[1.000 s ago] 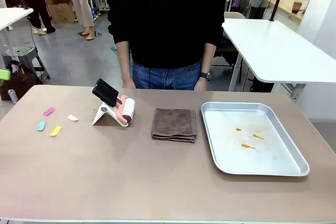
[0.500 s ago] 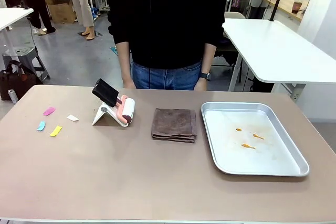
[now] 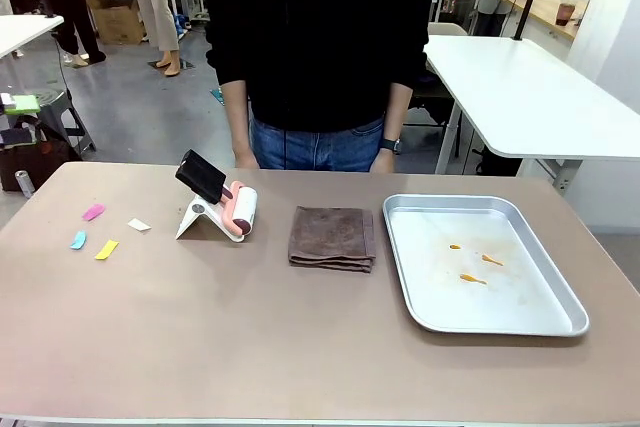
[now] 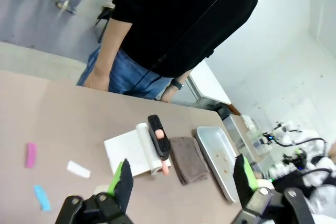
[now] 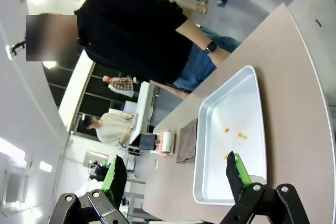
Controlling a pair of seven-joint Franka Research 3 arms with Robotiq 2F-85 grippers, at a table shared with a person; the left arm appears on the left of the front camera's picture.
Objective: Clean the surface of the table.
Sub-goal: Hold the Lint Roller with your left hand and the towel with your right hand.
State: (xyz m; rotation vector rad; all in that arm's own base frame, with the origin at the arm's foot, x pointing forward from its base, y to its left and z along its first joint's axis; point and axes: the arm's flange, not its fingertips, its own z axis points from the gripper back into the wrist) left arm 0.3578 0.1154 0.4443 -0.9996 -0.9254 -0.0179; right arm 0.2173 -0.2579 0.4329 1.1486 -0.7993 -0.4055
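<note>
wrist views: left gripper [image 4: 182, 171], right gripper [image 5: 176, 167] spread above table [image 3: 250, 347].

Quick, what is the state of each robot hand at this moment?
Left hand: open, holding nothing.
Right hand: open, holding nothing.

a folded brown cloth [image 3: 332, 237] lies between lint roller [image 3: 240, 211] and metal tray [image 3: 530, 292].
</note>
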